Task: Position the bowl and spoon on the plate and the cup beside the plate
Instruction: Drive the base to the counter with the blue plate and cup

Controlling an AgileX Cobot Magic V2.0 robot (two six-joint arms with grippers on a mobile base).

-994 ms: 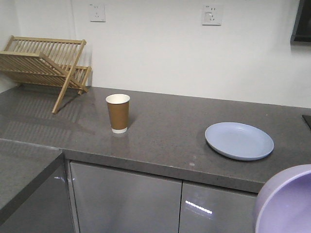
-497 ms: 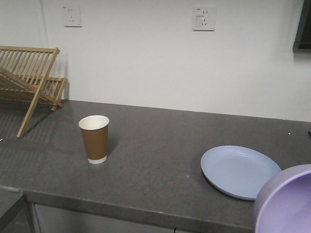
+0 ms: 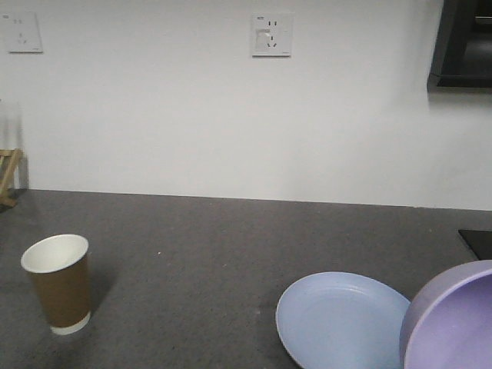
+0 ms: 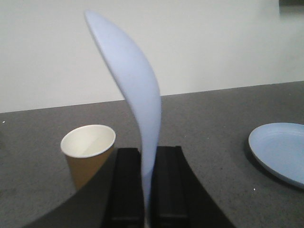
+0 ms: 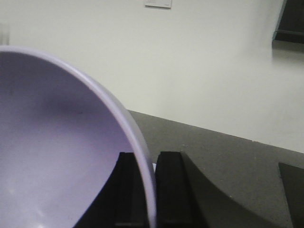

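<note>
The left claw [image 4: 148, 153] is gripping the spoon [image 4: 133, 85], its two black fingers [image 4: 127, 185] pressed together on the handle. The spoon is standing upright above the claw, scoop at the top, held clear of the countertop [image 3: 200, 261].

The right claw [image 5: 147, 159] is clamping the rim of the bowl [image 5: 57, 142], one finger inside the wall and one outside. The bowl is being held tilted on edge, its pale inside facing the camera. In the front view it is filling the lower right corner and covering the right edge of the plate [image 3: 338, 323]; whether the two are touching, I cannot tell.

The plate is lying flat on the countertop toward its right end, well forward of the back edge where the wall [image 3: 192, 115] is rising. The cup [image 3: 58, 283] is standing upright toward the left end, well apart from the plate, open end up. From the left wrist view the cup is showing just left of the claw's fingers.

Two sockets [image 3: 271, 34] are sitting on the wall.
</note>
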